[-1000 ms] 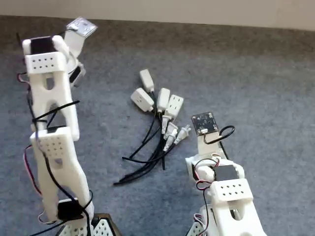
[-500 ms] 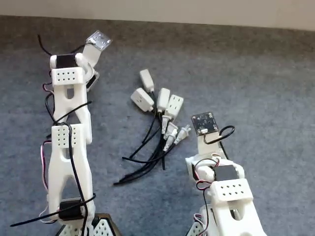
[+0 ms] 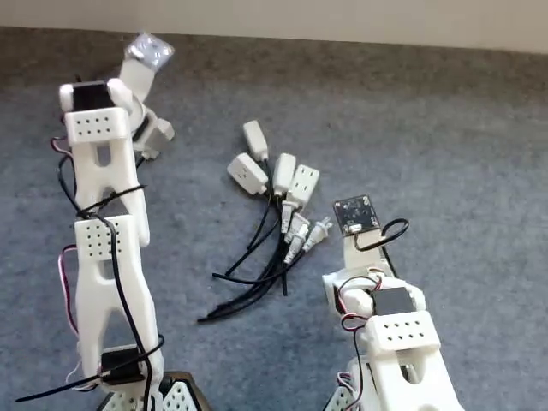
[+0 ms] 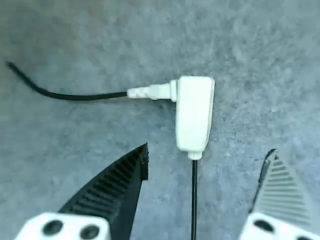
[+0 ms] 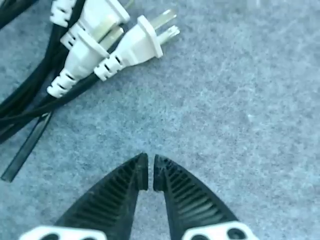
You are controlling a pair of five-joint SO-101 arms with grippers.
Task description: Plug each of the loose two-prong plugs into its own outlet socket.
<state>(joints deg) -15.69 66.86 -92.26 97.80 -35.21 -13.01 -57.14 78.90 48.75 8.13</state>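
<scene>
holding the left gripper with fingers wide apart, gripping nothing, hovering just short of a white socket on the carpet. showing a black cord entering that socket's side through a white collar, plus a second leaving its end between the fingers. pressing the right gripper fingers together, empty, pointing at carpet near loose plugs with bare prongs. finding four sockets bunched just beyond those plugs, between the arms.

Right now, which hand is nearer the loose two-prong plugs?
Right. The right hand sits shut just short of the plugs; the left hand hangs open over a separate socket.
</scene>
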